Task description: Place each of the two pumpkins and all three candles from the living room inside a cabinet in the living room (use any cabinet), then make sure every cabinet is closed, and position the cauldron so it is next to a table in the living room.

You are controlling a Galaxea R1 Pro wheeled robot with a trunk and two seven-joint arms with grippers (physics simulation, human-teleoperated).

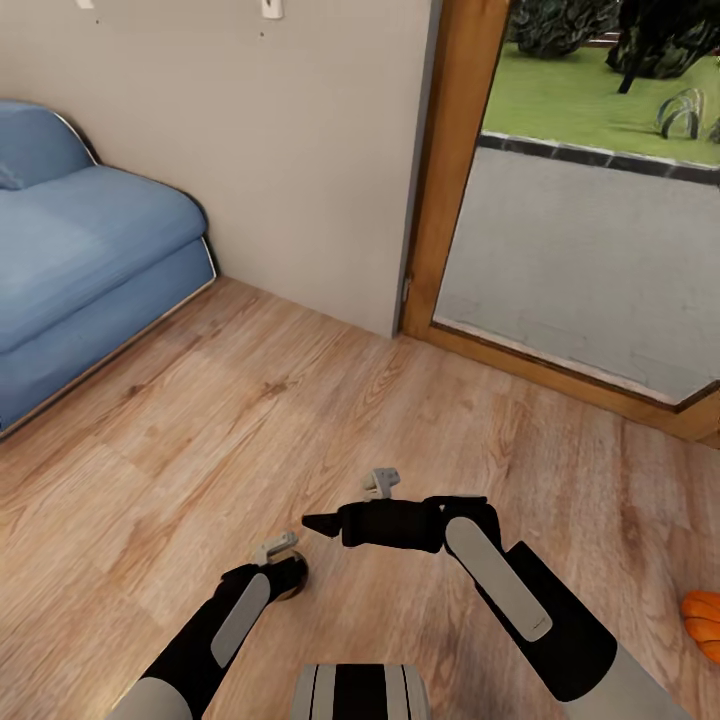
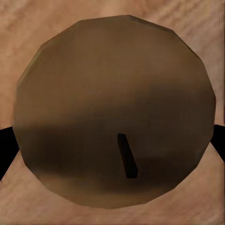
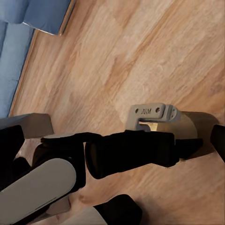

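While the left gripper [image 2: 112,140] clamps a candle [image 2: 115,112] over the floor [image 1: 300,400], the right gripper [image 1: 318,523] is empty.

Blue sofa [image 1: 80,260] against wall; wood-framed glass door [image 1: 590,250] right.

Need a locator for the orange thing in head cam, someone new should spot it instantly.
Start at the wood-framed glass door on the right of the head view, then drop down the wooden floor to the picture's right edge. There, half cut off, sits the pumpkin, just outside the right arm. It is ribbed and the one bright orange thing.
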